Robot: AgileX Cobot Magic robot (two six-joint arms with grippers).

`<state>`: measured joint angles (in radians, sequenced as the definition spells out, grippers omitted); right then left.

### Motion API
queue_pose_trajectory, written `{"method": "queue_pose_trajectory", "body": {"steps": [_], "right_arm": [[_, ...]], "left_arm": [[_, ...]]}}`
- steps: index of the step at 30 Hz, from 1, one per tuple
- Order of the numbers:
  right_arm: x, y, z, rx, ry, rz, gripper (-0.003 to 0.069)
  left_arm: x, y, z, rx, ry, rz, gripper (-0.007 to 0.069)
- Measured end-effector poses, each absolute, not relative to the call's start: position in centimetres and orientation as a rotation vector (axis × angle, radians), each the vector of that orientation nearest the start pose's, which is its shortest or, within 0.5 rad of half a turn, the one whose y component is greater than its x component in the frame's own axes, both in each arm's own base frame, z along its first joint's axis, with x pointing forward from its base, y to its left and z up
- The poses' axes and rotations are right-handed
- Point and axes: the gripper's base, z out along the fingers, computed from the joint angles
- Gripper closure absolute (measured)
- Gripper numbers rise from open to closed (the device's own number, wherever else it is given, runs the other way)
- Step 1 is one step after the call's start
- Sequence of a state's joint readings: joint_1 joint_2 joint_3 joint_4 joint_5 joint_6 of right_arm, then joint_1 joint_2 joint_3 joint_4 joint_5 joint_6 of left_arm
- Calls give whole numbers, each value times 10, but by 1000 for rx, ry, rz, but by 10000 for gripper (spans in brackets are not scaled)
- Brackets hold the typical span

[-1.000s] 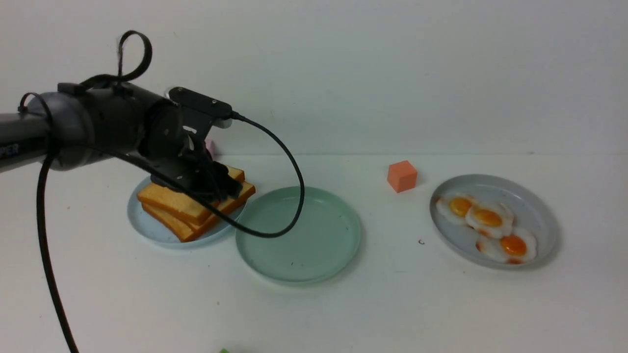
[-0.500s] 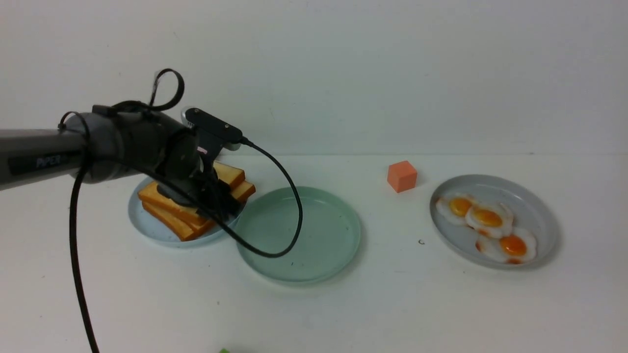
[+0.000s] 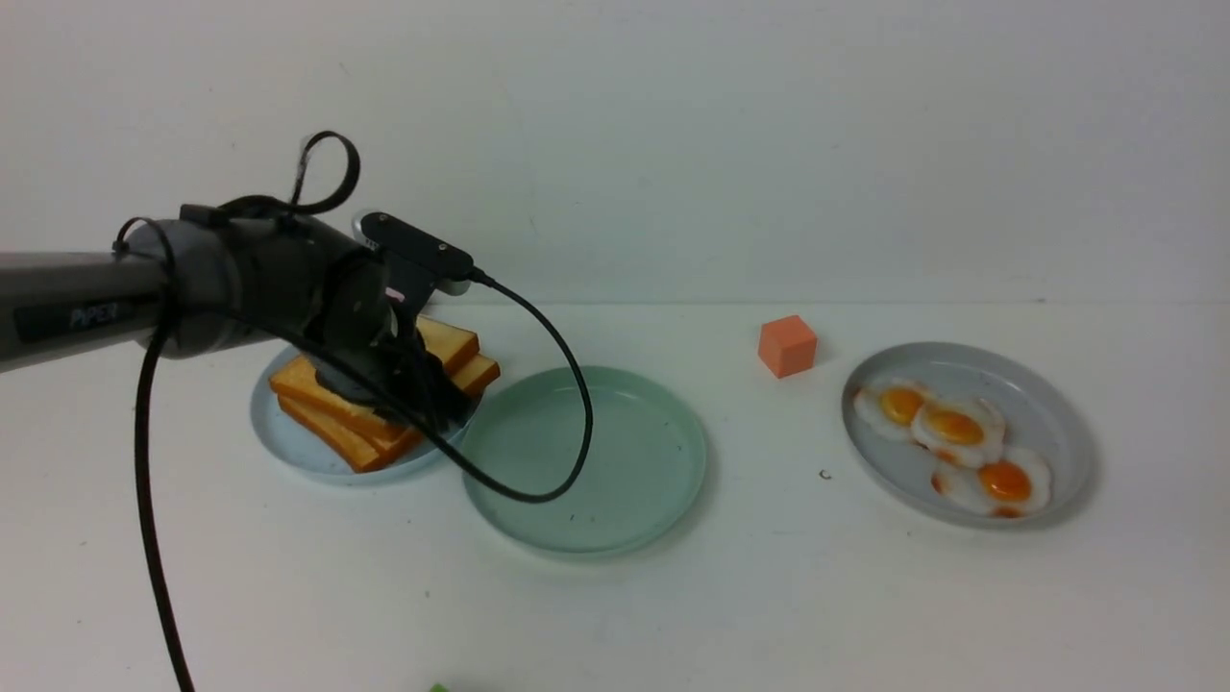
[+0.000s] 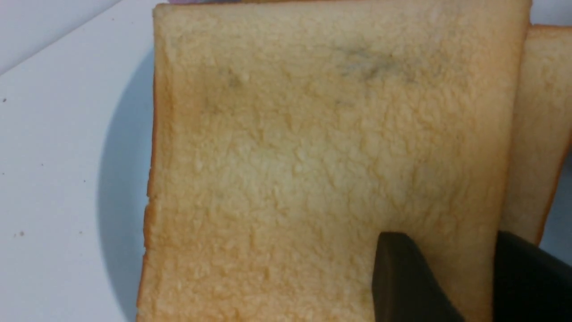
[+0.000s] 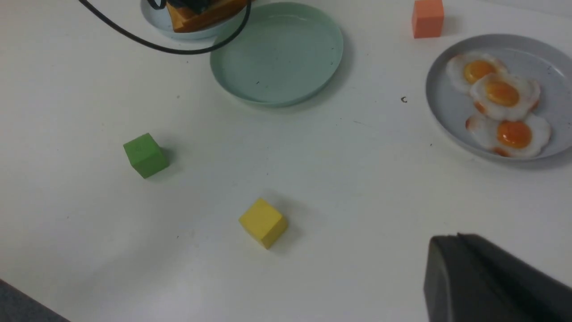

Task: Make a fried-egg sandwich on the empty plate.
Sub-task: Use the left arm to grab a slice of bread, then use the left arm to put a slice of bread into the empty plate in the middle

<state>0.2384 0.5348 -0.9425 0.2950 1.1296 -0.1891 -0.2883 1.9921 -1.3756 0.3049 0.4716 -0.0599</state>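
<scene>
Toast (image 4: pixel 321 147) sits on top of the pile on the pale blue plate (image 3: pixel 317 466), and the left gripper (image 4: pixel 464 268) has come down since a second ago, so the first slice may be picked next; its fingers are apart, one over the bread, one past its edge, and I can't tell if they grip

Toast (image 3: pixel 447 342) left of fried eggs (image 3: pixel 955 427)

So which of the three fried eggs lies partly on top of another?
The middle fried egg on the grey plate: its white overlaps its neighbour's.
</scene>
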Motion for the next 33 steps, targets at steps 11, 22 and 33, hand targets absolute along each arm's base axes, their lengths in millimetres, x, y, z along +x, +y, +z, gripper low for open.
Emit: {"method": "queue_pose_trajectory", "body": {"steps": [11, 22, 33], "right_arm": [[52, 34, 387, -476, 2142, 341, 627], [53, 33, 387, -495, 2138, 321, 624], [52, 33, 386, -496, 2141, 321, 614]], "left_arm": [[388, -116, 256, 558, 2348, 117, 566], [353, -151, 280, 693, 2306, 97, 566], [317, -223, 230, 1011, 2228, 12, 566]]}}
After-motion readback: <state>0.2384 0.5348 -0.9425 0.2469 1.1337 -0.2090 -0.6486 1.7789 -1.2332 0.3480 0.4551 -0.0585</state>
